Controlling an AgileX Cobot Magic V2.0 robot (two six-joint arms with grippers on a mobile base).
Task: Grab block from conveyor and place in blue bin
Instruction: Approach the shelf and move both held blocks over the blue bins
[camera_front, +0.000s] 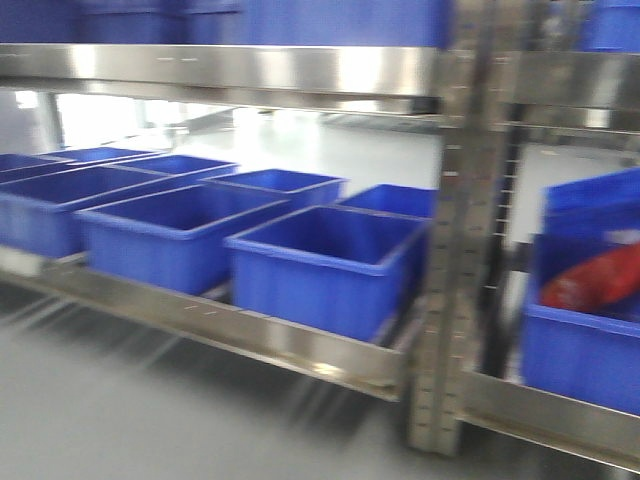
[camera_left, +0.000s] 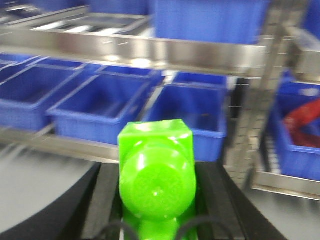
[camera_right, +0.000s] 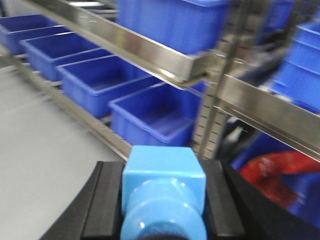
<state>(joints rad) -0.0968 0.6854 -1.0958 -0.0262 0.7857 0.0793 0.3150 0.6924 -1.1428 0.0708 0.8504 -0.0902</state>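
Though smeared by motion blur, reads clearly enough. Clamped at bottom centre of the left wrist view between the black left fingers (camera_left: 107, 200), closed against both flanks: green block (camera_left: 156, 175). Lies with long axis running away from the lens and up the frame, rounded end nearest the camera, square end pointing toward the steel rack (camera_left: 150, 50) and the blue bins (camera_left: 192, 112) on its lower shelf. Stops short of the bins, inside none, with grey floor (camera_left: 35, 180) at lower left behind it.

Same arrangement at bottom centre of the right wrist view: light-blue block (camera_right: 163, 175) gripped by the black right fingers (camera_right: 107, 200), shut tight on its sides. Long axis again straight out from the lens, round end close, cube end aimed at the rack upright and the nearest of the blue bins at mid-frame.

Across the front-facing view, only rack and bins: open-topped row stepping from upper left to centre on the lower shelf, plus one more at the right edge holding a red object (camera_front: 600, 280), too blurred to identify.
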